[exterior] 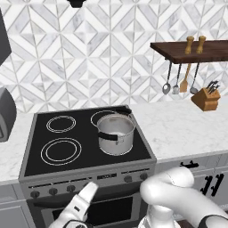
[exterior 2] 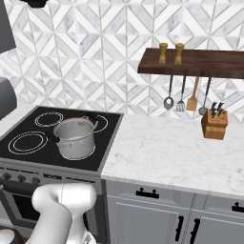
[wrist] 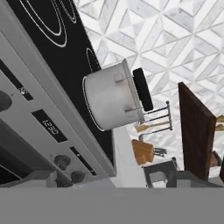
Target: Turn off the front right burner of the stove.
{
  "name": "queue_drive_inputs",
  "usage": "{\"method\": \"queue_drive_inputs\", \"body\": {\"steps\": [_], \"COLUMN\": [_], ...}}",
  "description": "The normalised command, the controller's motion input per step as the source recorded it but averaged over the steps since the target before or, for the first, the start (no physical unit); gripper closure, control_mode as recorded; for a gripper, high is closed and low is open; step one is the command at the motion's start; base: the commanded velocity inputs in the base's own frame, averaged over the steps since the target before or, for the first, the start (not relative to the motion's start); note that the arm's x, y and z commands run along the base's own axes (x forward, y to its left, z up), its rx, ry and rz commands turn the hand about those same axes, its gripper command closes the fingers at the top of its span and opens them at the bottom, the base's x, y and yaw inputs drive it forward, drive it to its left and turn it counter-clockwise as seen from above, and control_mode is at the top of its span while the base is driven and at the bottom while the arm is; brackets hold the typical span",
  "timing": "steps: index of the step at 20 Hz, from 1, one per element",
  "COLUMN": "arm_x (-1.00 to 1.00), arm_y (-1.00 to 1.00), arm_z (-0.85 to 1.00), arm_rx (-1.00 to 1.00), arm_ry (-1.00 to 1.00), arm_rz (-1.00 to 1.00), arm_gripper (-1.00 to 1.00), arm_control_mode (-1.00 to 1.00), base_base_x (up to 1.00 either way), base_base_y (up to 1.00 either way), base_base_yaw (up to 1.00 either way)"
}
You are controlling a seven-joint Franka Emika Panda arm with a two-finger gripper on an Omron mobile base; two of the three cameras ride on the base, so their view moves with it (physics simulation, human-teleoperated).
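The stove [exterior: 89, 147] sits between two stretches of marble counter [exterior 2: 176, 152], its black glass top marked with white rings. A steel pot [exterior: 116, 133] with dark handles stands at the front right of the glass, covering the front right burner [exterior: 129, 153], part of whose ring can be made out around the pot's base. Two double-ring zones lie bare on the left side. Along the stove's front panel runs a row of small dark knobs [exterior: 128, 178], with a little display between them. The white arm [exterior: 178, 196] is bent low in front of the oven door, and the gripper [wrist: 109, 183] is tipped sideways near the middle of that panel, close to two knobs; I can't tell how wide its fingers stand, and nothing appears to be in them. A wooden shelf [exterior 2: 195, 62] with hanging utensils and a knife block [exterior 2: 214, 124] are off to the right.
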Motion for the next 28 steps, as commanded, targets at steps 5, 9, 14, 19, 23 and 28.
{"method": "queue_drive_inputs", "body": {"steps": [5,9,14,19,23,28], "arm_x": [0.13,0.03,0.3,0.37,0.13,0.01], "arm_y": [-0.32,-0.64,-0.31,0.06,0.05,0.49], "arm_z": [-0.11,-0.39,-0.13,0.0,-0.14,-0.2], "arm_rx": [0.16,0.09,0.06,0.0,0.0,-0.01], "arm_ry": [0.0,0.06,0.02,0.01,0.0,0.0], "arm_rz": [0.21,0.26,0.14,0.0,0.0,0.0], "arm_gripper": [-1.0,-1.0,-1.0,-1.0,-1.0,-1.0], "arm_control_mode": [-1.0,-1.0,-1.0,-1.0,-1.0,-1.0], "base_base_x": [0.0,0.0,0.0,0.0,0.0,0.0], "base_base_y": [0.0,0.0,0.0,0.0,0.0,0.0], "base_base_yaw": [0.0,0.0,0.0,0.0,0.0,0.0]}}
